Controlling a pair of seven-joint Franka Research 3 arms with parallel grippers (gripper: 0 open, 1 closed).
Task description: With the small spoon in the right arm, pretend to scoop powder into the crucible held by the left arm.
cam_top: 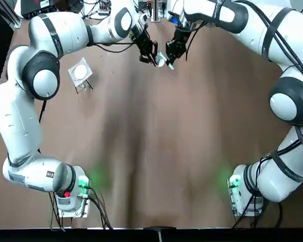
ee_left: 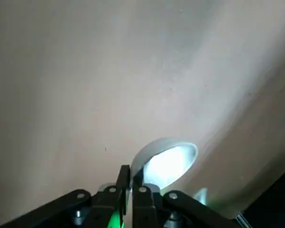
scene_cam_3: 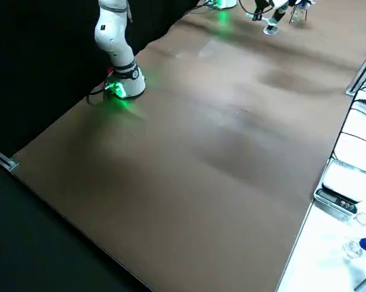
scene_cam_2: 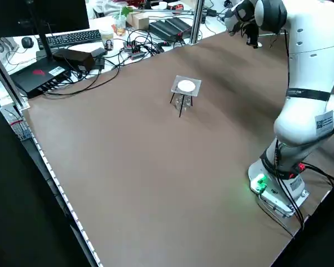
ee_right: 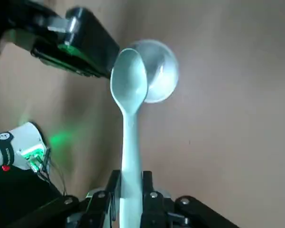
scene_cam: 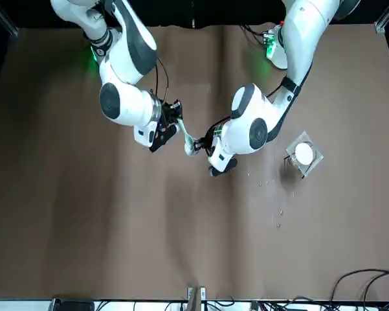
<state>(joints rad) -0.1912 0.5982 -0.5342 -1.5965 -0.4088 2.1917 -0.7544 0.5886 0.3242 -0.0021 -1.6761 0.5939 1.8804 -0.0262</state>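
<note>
The small pale-green plastic spoon (ee_right: 128, 85) looks smooth and faintly glossy. The round white crucible (ee_right: 162, 78) shines like glazed ceramic. The brown desk (cam_top: 151, 151) is matt and even. At the top view's upper left, a square clear plastic stand (cam_top: 88, 75) carries a matt white disc (cam_top: 80, 72). The white arm shells (cam_top: 20, 126) are glossy plastic.

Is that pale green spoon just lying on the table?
No, the pale green plastic spoon is clamped by its handle in the right gripper, its bowl at the small white crucible.

arms (cam_top: 20, 121) white, joints dark grey | left claw (cam_top: 154, 59), right claw (cam_top: 169, 58) black-fingered | bases (cam_top: 70, 200) green-lit
</note>
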